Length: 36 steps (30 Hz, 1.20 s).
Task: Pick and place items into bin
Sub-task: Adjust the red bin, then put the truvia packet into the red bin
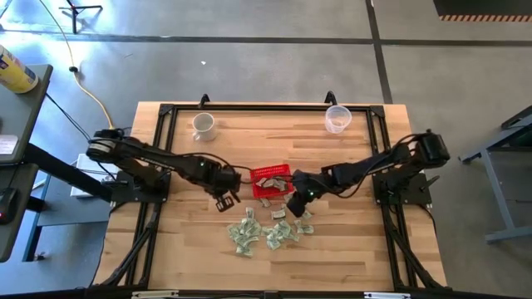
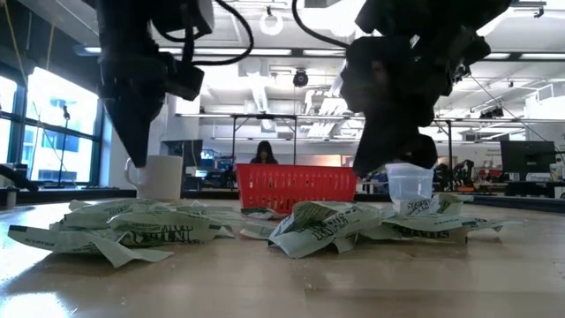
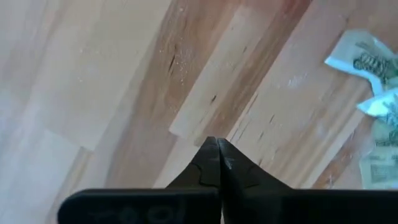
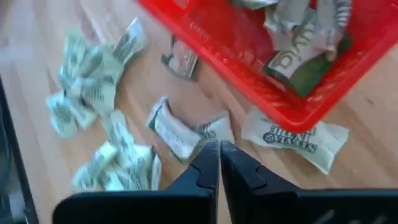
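The bin, a red mesh basket (image 1: 270, 176), stands at the table's middle with a few crumpled green-and-white items (image 4: 298, 37) inside. Several more items (image 1: 253, 232) lie loose on the wood in front of it. My left gripper (image 1: 226, 203) hangs shut above bare wood (image 3: 186, 93), left of the basket, with the items off to its side. My right gripper (image 1: 293, 205) is shut just in front of the basket's near right corner. It slants down over an item (image 4: 177, 130) lying on the table. In the low view both grippers stand clear above the table.
A white mug (image 1: 204, 124) stands at the far left and a clear plastic cup (image 1: 337, 119) at the far right. The black frame rails (image 1: 158, 166) run along the table's sides. Bare wood lies near the front edge (image 1: 266, 274). A person sits in the room behind (image 2: 263, 152).
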{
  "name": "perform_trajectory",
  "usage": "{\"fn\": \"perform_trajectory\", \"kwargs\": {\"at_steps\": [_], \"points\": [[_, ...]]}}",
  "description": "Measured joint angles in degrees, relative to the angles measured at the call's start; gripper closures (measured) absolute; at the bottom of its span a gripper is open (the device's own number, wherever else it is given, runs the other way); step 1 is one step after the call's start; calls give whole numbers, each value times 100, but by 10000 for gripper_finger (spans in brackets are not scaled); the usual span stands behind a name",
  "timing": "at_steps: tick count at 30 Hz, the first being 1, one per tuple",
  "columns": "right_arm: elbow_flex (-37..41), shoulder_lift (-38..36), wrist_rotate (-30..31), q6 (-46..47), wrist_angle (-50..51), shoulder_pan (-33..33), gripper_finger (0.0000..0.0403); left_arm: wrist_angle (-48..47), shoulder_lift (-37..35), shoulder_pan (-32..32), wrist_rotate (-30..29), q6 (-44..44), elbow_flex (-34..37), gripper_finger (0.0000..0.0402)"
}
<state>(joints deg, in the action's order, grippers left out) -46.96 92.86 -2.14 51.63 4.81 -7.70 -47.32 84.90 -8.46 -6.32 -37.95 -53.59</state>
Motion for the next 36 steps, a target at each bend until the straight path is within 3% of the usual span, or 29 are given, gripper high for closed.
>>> {"fn": "perform_trajectory", "kwargs": {"at_steps": [8,17,24,28,32,36], "points": [[-314,492,467,1035,-437,-129,392,158,-362,-299,-147,-749,607,299],[-1260,1202,803,1414,55,-33,400,456,-649,-323,-197,-774,1016,293],[-1734,1530,1050,920,38,381,395,562,-701,-320,-244,-589,1090,292],[-1795,1554,621,327,9,593,395,686,-698,-320,-261,-582,1087,292],[-1795,1367,-543,-1112,98,486,385,883,-697,-320,-262,-582,1087,292],[-1799,1105,-830,-1741,1101,346,359,1095,-697,-320,-303,-582,1087,292]]}}
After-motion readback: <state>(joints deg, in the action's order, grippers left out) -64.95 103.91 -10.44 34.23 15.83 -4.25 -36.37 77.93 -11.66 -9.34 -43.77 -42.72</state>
